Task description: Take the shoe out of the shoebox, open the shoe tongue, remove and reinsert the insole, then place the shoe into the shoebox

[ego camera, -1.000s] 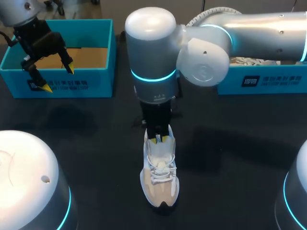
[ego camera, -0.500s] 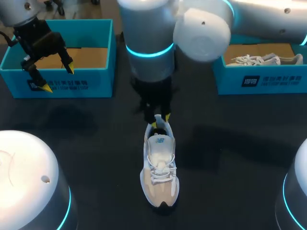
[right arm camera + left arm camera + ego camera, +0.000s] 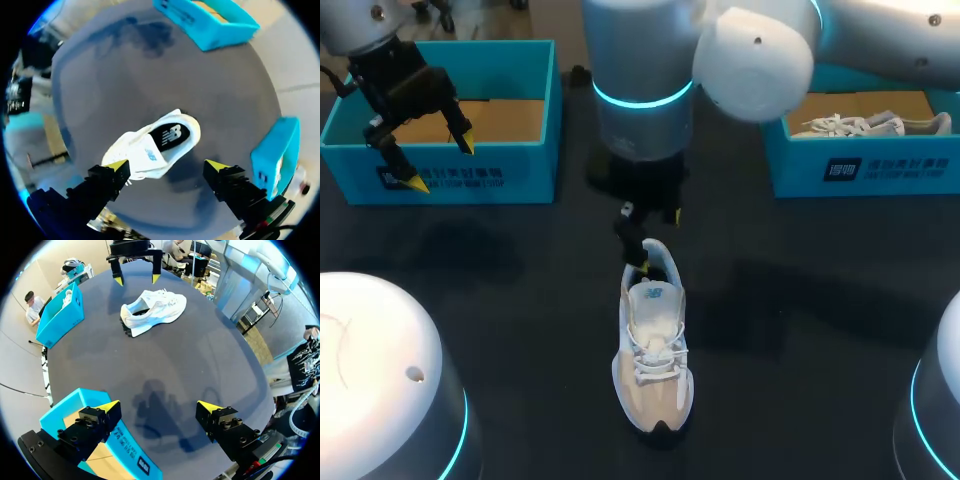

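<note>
A white and beige shoe stands upright in the middle of the black table, toe toward the front edge. Its dark insole lies inside the opening. My right gripper hangs open just above and behind the heel, touching nothing; in its wrist view the right gripper has the shoe below it, between the spread fingers. My left gripper is open and empty over the front wall of the left blue shoebox. From the left gripper the shoe lies far ahead.
A second blue shoebox at the back right holds another white shoe. The left box shows a bare brown floor. Two white arm bases fill the front corners.
My right gripper has lifted out of the shoe's opening, drawn back toward the heel, and its fingers have spread apart. The shoe and the left arm stayed where they were.
</note>
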`<action>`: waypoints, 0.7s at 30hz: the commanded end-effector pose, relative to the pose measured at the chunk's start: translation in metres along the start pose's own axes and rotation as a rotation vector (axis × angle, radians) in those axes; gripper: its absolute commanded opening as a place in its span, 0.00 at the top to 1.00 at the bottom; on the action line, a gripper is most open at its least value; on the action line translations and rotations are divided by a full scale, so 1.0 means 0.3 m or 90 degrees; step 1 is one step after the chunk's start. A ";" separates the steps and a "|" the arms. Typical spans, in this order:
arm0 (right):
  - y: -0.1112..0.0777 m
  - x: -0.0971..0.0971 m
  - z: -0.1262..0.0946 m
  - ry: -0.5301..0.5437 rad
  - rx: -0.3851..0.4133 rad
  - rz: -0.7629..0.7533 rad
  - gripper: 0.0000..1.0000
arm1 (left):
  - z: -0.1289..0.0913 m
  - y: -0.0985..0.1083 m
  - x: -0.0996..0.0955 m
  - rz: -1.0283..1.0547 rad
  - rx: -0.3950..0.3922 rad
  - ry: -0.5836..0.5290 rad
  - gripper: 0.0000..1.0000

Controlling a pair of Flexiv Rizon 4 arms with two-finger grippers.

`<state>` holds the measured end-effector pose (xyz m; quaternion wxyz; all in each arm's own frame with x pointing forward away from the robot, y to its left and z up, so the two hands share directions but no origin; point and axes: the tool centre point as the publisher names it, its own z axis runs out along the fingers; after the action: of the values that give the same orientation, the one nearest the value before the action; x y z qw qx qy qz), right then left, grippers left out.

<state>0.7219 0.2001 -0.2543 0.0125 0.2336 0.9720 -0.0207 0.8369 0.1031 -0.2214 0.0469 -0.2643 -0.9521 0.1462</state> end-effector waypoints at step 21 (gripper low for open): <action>0.072 -0.117 0.160 -0.012 -0.012 -0.302 0.00 | -0.002 0.001 0.001 0.000 -0.001 0.001 0.00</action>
<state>0.7585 0.2005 -0.2917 0.0224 -0.0067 0.9996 -0.0172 0.8369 0.1031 -0.2214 0.0469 -0.2643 -0.9521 0.1462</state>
